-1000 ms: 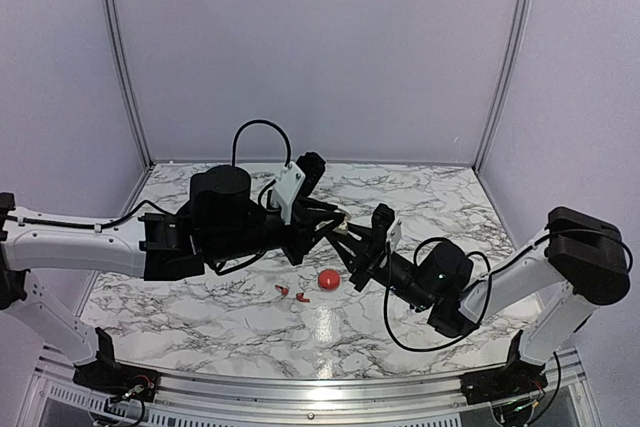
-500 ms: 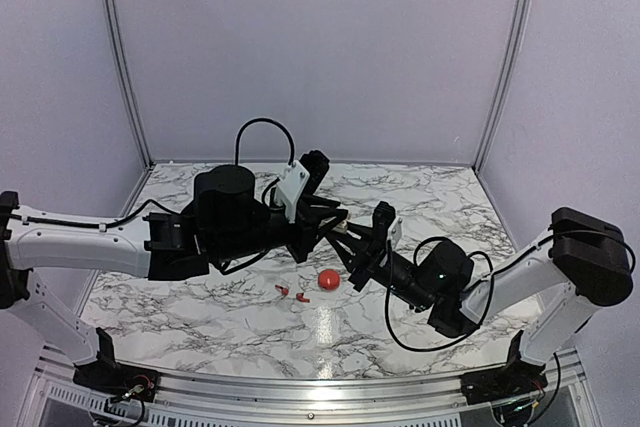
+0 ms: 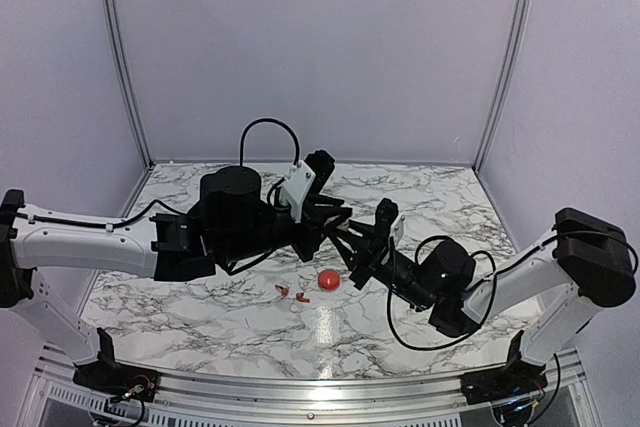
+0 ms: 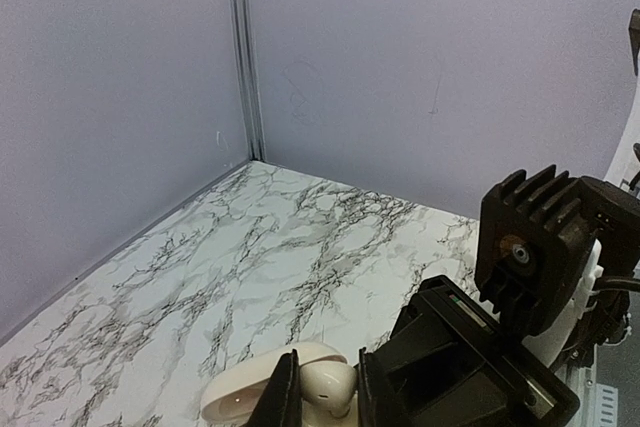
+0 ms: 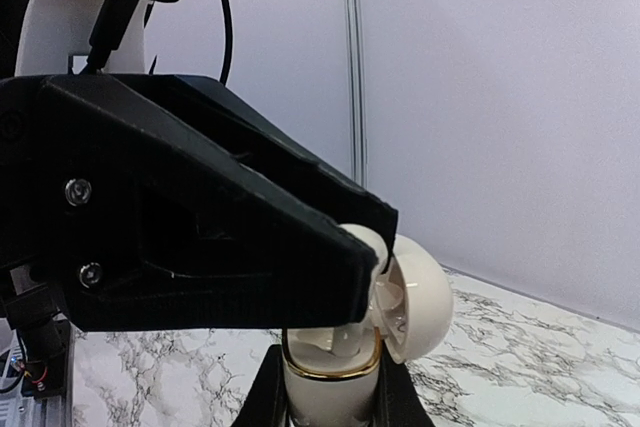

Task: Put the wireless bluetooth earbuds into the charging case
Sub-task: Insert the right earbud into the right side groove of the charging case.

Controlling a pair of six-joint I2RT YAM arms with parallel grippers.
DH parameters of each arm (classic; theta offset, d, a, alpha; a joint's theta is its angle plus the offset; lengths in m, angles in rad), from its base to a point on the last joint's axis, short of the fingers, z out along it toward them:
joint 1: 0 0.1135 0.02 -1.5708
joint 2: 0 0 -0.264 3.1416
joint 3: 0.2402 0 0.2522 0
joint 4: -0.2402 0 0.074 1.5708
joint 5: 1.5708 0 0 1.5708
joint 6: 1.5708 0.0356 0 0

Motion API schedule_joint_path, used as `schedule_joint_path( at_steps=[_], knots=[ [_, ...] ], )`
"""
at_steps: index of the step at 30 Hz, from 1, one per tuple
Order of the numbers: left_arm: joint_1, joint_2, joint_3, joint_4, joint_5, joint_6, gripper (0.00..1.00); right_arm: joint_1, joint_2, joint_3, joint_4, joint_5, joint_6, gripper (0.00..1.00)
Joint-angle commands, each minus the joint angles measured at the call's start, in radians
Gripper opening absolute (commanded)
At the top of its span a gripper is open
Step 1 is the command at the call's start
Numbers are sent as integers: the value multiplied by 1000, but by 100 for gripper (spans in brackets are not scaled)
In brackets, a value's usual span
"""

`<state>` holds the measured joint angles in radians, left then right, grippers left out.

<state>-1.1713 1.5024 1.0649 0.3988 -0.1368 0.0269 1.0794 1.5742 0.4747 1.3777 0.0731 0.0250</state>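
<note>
Right tool pinches the open case in mid-air and left tool holds a white earbud at it, other earbuds lying on the surface below; a hard push could strain its hinge or pop it loose.

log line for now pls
charging case open, aloft | left gripper shut on a white earbud | right gripper shut on case | other earbuds on table

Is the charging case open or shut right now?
Open: the charging case has its lid swung away from the gold-rimmed base, leaving a gap.
</note>
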Motion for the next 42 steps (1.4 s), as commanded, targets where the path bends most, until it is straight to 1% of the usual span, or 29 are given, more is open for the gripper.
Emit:
schedule_joint_path(
  at_steps=[1,10,28,42],
  knots=[
    [-8,18,20,12,-15,8,10,10,-40,27,75,12,23,0],
    [-8,7,9,16,-24,9,10,10,-51,45,99,29,27,0],
    [-8,-1,-13,26,9,11,9,10,-58,56,156,20,34,0],
    [-10,-22,-59,25,-29,109,10,10,-93,74,111,25,72,0]
  ],
)
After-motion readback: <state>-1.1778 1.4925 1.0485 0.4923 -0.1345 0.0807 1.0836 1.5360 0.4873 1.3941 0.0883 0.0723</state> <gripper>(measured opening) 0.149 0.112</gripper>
